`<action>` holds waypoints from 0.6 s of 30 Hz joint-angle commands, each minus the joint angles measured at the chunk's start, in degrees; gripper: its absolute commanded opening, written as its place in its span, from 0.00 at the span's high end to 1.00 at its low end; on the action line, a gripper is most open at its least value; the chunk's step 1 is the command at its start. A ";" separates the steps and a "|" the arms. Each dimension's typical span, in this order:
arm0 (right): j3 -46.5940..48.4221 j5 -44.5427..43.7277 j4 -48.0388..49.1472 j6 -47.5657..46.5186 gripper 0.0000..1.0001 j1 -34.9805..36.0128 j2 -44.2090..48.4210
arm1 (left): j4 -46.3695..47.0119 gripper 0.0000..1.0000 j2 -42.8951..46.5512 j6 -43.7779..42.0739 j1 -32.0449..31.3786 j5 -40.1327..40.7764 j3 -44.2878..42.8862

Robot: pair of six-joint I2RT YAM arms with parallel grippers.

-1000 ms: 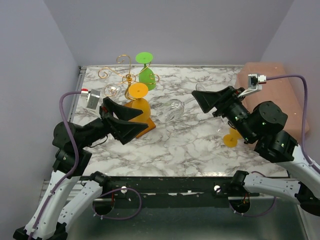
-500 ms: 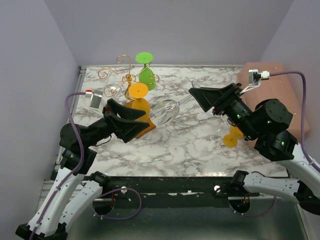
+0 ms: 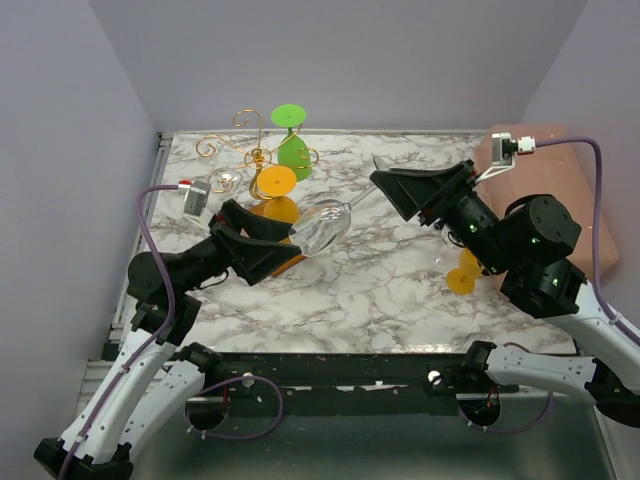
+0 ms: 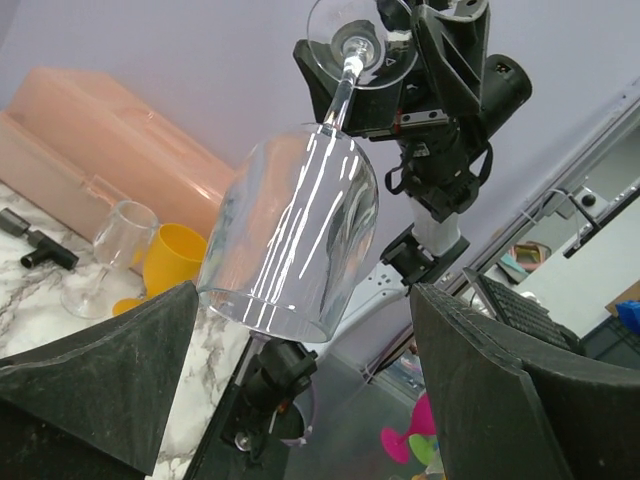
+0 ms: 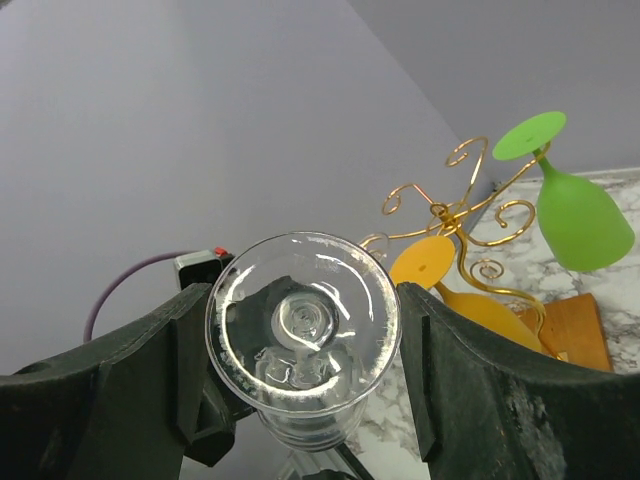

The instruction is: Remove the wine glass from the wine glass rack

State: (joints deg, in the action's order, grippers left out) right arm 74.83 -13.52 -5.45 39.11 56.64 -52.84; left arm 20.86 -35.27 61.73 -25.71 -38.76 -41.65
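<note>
Surface: grey-veined marble table [image 3: 400,290], lilac walls behind.
Wine glass [image 3: 322,225]: clear, tilted in mid-air beside the wine glass rack [image 3: 245,135], bowl toward the left arm.
Right gripper [image 3: 385,180]: reaching left, fingers clamped on the glass's round foot.
Left gripper [image 3: 292,243]: raised, spread wide, fingers flanking the bowl without touching.
Rack: far left, green glass [image 3: 294,150] and orange glass [image 3: 277,195] hanging inverted.

Reads as a robotics lab test cell. Boxed in at 9, 12 and 3 o'clock by plain lavender walls [image 3: 400,60] around a marble-print tabletop [image 3: 380,290]. Fitted at 6 o'clock with a black rail [image 3: 340,372] carrying the left arm [image 3: 150,300] and right arm [image 3: 540,250], trailed by purple cables [image 3: 597,230]. Beyond, at 4 o'clock in the left wrist view, a keyboard [image 4: 525,315] on a cluttered desk.
</note>
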 commanded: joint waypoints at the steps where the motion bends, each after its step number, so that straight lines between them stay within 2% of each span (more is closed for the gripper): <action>1: 0.16 1.14 7.11 1.79 0.33 0.23 -0.23 | 7.28 0.12 -0.19 3.28 -1.21 -2.18 0.69; 12: -1.35 1.87 9.97 3.29 0.33 0.23 -1.90 | 15.64 0.16 -1.89 7.56 -3.33 -0.64 2.89; 15: -0.95 1.27 10.45 3.07 0.33 0.26 -2.13 | 14.84 0.17 -1.80 6.79 -3.55 -0.73 2.50; 18: 0.27 0.61 10.17 2.24 0.34 0.29 -2.35 | 9.63 0.17 -0.68 3.21 -3.51 0.22 1.70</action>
State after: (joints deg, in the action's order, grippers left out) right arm 73.97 -12.75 0.93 40.93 56.64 -55.37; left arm 31.97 -37.30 67.92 -28.86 -39.48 -38.92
